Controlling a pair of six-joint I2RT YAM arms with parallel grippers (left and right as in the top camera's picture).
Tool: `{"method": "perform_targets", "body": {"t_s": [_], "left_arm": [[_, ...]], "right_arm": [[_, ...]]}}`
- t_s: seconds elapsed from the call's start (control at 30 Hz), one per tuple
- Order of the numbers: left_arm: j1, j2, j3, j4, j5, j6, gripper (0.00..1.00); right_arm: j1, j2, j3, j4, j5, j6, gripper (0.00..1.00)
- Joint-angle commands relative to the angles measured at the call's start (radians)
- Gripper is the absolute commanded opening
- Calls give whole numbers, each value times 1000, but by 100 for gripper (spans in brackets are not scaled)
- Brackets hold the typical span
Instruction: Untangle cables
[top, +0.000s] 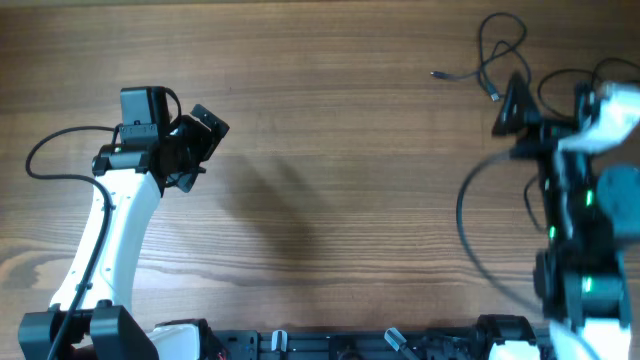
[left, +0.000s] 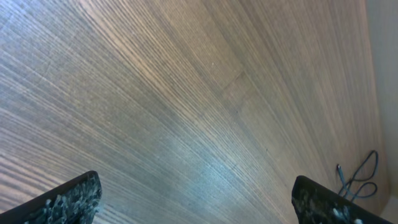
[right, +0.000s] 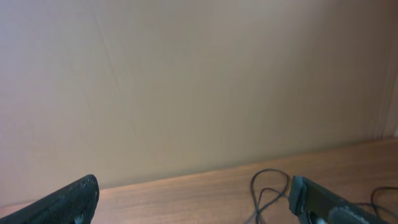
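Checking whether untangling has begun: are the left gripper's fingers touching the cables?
Apart. The overhead view shows the left gripper open at the left of the table, with a wide stretch of bare wood between it and the cables at the far right.

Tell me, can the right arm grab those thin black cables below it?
Probably yes. The right gripper is open and hovers high above the cables, with nothing visible lying between them in its wrist view.
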Motion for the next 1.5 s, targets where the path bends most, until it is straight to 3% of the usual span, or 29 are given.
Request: {"method": "perform_targets", "body": {"t_s": [0.0, 0.27, 0.63, 1.0, 1.2, 1.47], "left_arm": [[5, -18, 10, 1, -10, -6, 100], [5, -18, 10, 1, -10, -6, 100], [5, -18, 10, 1, -10, -6, 100], [5, -18, 10, 1, -10, -6, 100], [5, -18, 10, 2, -10, -6, 100], [5, -18, 10, 1, -10, -6, 100]], "right_arm": [[2, -210, -54, -14, -13, -9, 100], [0, -521, -50, -46, -13, -8, 100], [11, -702, -30, -86, -13, -45, 100], [-24, -719, -11, -50, -20, -35, 100], [-25, -718, -12, 71, -20, -32, 100], [-25, -718, -26, -51, -47, 2, 100]]}}
